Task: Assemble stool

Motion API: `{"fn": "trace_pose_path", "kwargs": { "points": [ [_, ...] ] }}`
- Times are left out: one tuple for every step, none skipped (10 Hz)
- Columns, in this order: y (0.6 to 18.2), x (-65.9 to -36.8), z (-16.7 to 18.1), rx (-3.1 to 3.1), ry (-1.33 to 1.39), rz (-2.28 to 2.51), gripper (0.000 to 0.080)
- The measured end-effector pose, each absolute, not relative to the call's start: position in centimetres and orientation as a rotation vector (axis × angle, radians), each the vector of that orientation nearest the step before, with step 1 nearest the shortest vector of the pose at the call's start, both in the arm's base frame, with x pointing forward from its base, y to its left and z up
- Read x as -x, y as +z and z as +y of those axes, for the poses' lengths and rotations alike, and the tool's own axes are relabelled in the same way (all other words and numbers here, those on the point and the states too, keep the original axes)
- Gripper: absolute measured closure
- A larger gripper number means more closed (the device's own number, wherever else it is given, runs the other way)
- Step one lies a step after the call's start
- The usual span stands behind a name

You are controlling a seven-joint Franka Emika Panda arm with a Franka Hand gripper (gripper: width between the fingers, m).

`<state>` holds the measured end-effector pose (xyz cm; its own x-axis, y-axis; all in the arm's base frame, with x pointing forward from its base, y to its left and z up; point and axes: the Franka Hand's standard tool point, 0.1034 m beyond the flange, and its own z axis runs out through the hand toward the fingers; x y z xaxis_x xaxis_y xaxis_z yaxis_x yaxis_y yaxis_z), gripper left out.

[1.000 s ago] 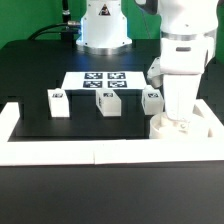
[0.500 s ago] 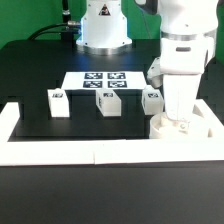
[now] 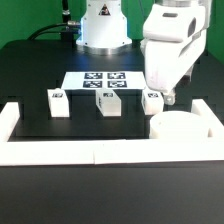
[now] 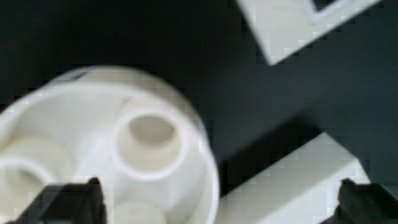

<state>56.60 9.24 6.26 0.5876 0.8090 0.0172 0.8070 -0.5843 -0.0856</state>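
Note:
The round white stool seat [image 3: 178,127] lies on the black table in the corner at the exterior view's right. In the wrist view its sockets [image 4: 150,135] face up. Three white tagged leg blocks [image 3: 57,101] [image 3: 107,102] [image 3: 152,99] stand in a row to its left. My gripper [image 3: 166,97] hangs above the table between the rightmost leg block and the seat, clear of both. In the wrist view my gripper [image 4: 221,203] is open and empty, with its dark fingertips [image 4: 71,200] wide apart over the seat's edge.
The marker board [image 3: 103,81] lies behind the leg blocks. A long white border rail [image 3: 90,151] runs along the front and turns up both sides [image 3: 10,118]; it also shows in the wrist view [image 4: 317,172]. The robot base [image 3: 103,25] stands at the back.
My gripper was down on the seat with its fingers open. It has risen and moved toward the exterior view's left; the seat stays in the corner.

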Motion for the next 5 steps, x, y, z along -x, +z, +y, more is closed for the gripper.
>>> {"fn": "trace_pose_path", "kwargs": {
  "points": [
    [6.25, -56.64, 9.25, 2.744, 0.035, -1.349, 0.0151],
    [6.23, -56.61, 9.31, 2.785, 0.039, -1.259, 0.0151],
    [6.22, -56.6, 9.35, 2.826, 0.043, -1.162, 0.0151],
    [6.23, -56.58, 9.36, 2.875, 0.051, -1.041, 0.0151],
    [6.45, -56.44, 9.44, 2.954, 0.073, -0.828, 0.0151]
  ]
}}
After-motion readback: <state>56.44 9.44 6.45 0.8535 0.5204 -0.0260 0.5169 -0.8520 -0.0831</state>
